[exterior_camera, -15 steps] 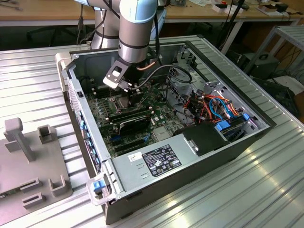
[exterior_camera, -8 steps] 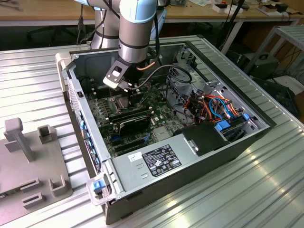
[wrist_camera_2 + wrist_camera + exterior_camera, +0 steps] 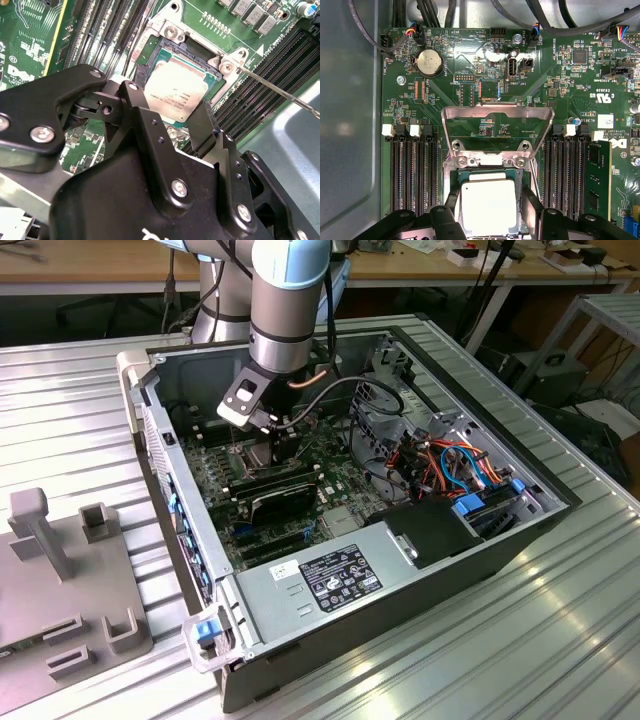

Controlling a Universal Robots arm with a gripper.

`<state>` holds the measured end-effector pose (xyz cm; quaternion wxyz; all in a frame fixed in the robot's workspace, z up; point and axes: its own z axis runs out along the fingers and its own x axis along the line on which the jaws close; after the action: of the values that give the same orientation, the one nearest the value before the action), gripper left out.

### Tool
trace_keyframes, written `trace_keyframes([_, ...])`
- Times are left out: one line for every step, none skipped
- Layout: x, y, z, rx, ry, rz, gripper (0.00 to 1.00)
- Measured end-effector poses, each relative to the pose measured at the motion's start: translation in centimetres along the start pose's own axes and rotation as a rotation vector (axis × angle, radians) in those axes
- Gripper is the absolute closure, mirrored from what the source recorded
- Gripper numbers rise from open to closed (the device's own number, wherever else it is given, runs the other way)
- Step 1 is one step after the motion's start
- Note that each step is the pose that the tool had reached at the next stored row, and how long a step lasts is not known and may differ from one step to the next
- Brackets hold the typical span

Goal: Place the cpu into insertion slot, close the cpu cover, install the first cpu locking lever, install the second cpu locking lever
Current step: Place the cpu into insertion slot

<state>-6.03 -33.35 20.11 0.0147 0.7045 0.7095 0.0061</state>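
An open computer case (image 3: 190,540) lies on a ribbed metal table (image 3: 500,640). In the exterior view the robot arm (image 3: 285,310) stands at twelve o'clock and reaches down into the case. Its gripper (image 3: 254,440) hangs low over the green circuit board (image 3: 225,490), toward eleven o'clock from the case's middle. Inside the case a grey power supply (image 3: 330,575) sits at six o'clock and a tangle of coloured cables (image 3: 455,465) at three o'clock. A grey plastic fixture (image 3: 60,570) rests on the table at nine o'clock, apart from the case.

Bright light, glare on cpu (image 3: 487,206)
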Motion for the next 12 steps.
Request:
trace_keyframes([0.00, 0.00, 0.00, 0.0000, -0.0001, 0.000, 0.39])
trace_keyframes([0.00, 0.00, 0.00, 0.0001, -0.0001, 0.003, 0.39])
trace_keyframes([0.00, -0.01, 0.00, 0.0001, -0.0003, 0.006, 0.39])
trace_keyframes([0.00, -0.04, 0.00, 0.0001, -0.0002, 0.008, 0.39])
trace_keyframes([0.01, -0.10, 0.01, 0.0000, -0.0001, 0.008, 0.39])
trace_keyframes([0.00, -0.10, 0.00, 0.0000, -0.0002, 0.008, 0.39])
trace_keyframes([0.00, -0.11, 0.00, 0.0001, -0.0003, 0.008, 0.39])
trace_keyframes([0.00, -0.11, 0.00, 0.0001, -0.0003, 0.008, 0.39])
trace_keyframes([0.00, -0.11, 0.00, 0.0001, -0.0003, 0.008, 0.39])
trace_keyframes([0.00, -0.11, 0.00, 0.0001, -0.0002, 0.008, 0.39])
trace_keyframes([0.01, -0.12, 0.00, 0.0004, 0.0003, 0.008, 0.41])
trace_keyframes([0.01, -0.12, 0.00, 0.0002, 0.0003, 0.008, 0.41])
